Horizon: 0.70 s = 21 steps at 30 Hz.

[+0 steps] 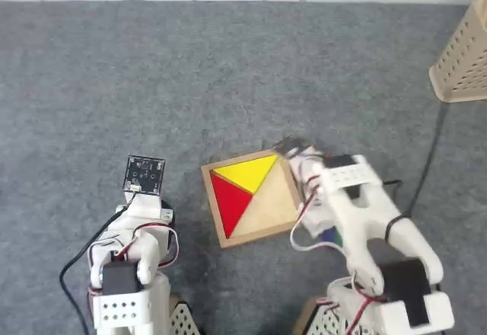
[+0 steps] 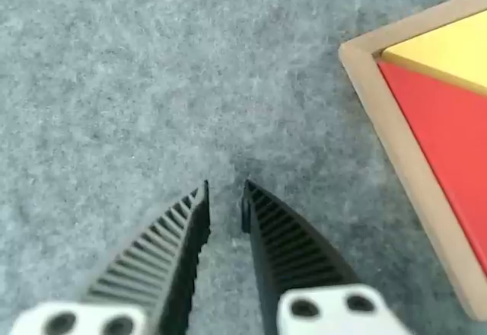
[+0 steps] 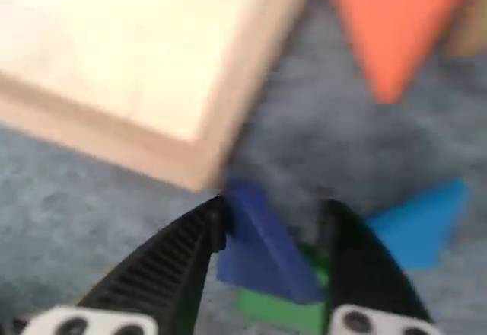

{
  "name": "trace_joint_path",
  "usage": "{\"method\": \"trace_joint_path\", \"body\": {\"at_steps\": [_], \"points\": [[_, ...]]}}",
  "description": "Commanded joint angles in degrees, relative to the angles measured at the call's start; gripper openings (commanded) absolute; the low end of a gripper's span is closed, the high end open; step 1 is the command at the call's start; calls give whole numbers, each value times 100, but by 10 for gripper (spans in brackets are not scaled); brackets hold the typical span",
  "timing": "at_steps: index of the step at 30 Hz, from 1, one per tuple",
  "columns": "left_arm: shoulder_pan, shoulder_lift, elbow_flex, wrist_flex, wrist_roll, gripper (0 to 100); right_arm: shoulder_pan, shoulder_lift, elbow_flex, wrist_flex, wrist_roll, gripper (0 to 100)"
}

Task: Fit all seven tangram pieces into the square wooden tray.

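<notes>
Lying at centre frame of the high view on the grey-felted desk (image 1: pixel 228 68): square wooden tray (image 1: pixel 270 207), turned corner-up.

Contents: yellow triangle (image 1: pixel 247 173) in the upper section and red triangle (image 1: pixel 230 202) in the left section, edges touching. The rest of the floor is bare wood.

Left claw (image 2: pixel 226 190): lower left of the high view, hanging over bare felt near the tray's left corner. Fingers nearly together with a thin slit between them, nothing held.

Right claw (image 3: pixel 274 204): just off the tray's right corner, fingers parted. A dark blue piece (image 3: pixel 262 251) lies between them, touching one finger. Whether it is pinched cannot be told.

Loose on the felt close by: green piece (image 3: pixel 278 308) partly under the dark blue one, light blue piece (image 3: pixel 418 224) beside it, orange triangle (image 3: pixel 396 23) beyond the tray's edge.

Upper right corner of the high view: perforated beige stand (image 1: pixel 464 53).
</notes>
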Motion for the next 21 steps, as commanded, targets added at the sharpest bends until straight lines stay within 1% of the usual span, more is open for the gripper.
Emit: {"method": "trace_joint_path", "body": {"at_steps": [1,3,6,15,19,21], "points": [[9,-132,-48,0,44,71,602,154,-343,-180,-88,92],[9,-132,-48,0,44,71,752,154,-492,-180,-105,65],[9,-132,-48,0,44,71,919,154,-826,-154,-343,57],[9,-132,-48,0,44,71,910,215,-2277,-119,-1090,59],[9,-132,-48,0,44,71,831,215,-2514,-101,-1002,68],[9,-132,-48,0,44,71,725,224,-2497,119,-923,114]]}}
